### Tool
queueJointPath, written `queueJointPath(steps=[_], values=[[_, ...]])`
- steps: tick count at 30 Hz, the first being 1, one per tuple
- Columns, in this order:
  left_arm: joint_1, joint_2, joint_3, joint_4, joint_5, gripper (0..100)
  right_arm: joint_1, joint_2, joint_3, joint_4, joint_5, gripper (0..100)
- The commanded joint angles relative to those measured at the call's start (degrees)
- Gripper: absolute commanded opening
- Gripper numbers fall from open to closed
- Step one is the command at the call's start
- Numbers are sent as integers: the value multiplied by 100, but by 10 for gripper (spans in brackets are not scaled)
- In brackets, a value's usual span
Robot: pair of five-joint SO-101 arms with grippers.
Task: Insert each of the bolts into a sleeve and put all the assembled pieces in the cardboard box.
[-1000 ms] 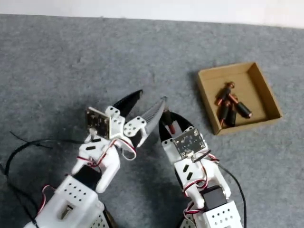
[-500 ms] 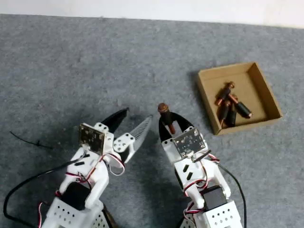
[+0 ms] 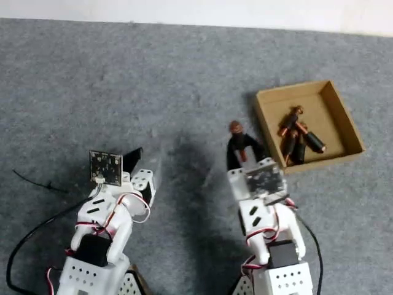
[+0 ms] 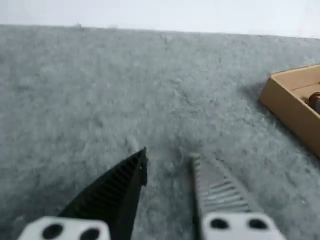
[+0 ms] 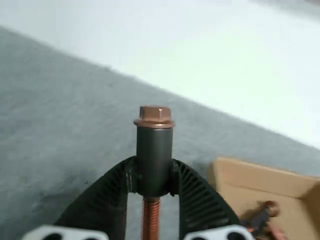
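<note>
While the cardboard box is sitting on the grey carpet, it is holding several assembled pieces lying in a cluster. Your right gripper is clamping a dark sleeve upright just beside the box and outside it. A copper bolt is running through the sleeve, head on top. Your left gripper is hanging over the carpet, well apart from the box, fingers spread and gripping nothing.

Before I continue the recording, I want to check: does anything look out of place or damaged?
Nothing is spilled or damaged. The right claw holds its sleeve with the bolt seated. Only a thin black strand lies on the carpet.
</note>
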Motion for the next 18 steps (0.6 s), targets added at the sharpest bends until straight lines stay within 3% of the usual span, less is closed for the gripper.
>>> queueJointPath(steps=[1, 3, 11, 18], values=[[-75, 13, -75, 18, 0, 11, 637, -75, 505, -409, -246, 5], [-75, 13, -48, 18, 9, 7, 787, -66, 277, -435, -571, 5], [-75, 13, -40, 18, 9, 11, 1174, 101, -84, -444, -598, 5], [-75, 13, -31, 18, 9, 11, 1631, 2774, -1596, -470, -607, 5]])
